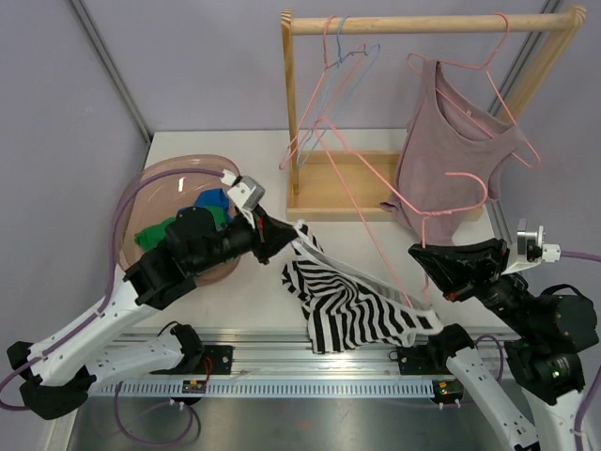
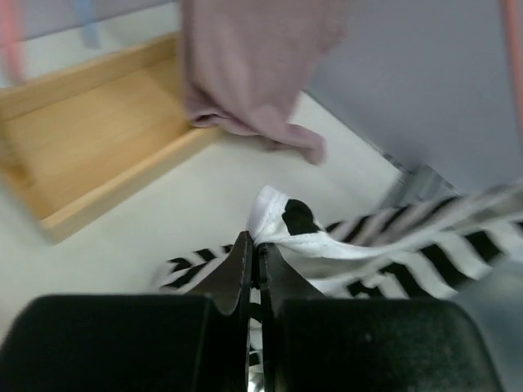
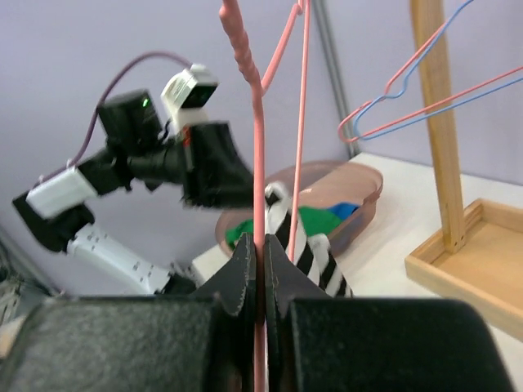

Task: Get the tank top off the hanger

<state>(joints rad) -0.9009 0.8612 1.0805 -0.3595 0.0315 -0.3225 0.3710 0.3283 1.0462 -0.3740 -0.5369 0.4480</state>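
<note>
A black-and-white striped tank top (image 1: 352,310) hangs in the air over the table's near middle, one strap pulled up to the left. My left gripper (image 1: 289,235) is shut on that white strap edge (image 2: 282,233), its fingertips (image 2: 256,242) pinching the cloth. A pink wire hanger (image 1: 425,230) runs through the garment and slants up toward the rack. My right gripper (image 1: 421,256) is shut on the hanger's wire (image 3: 258,147), jaws (image 3: 261,242) clamped around it. The striped cloth (image 3: 304,245) hangs behind the wire in the right wrist view.
A wooden rack (image 1: 423,23) with a tray base (image 1: 338,188) stands at the back. On it hang a mauve tank top (image 1: 449,141) on another pink hanger and bare blue and pink hangers (image 1: 338,85). A pink basin (image 1: 160,188) with green and blue clothes sits at the left.
</note>
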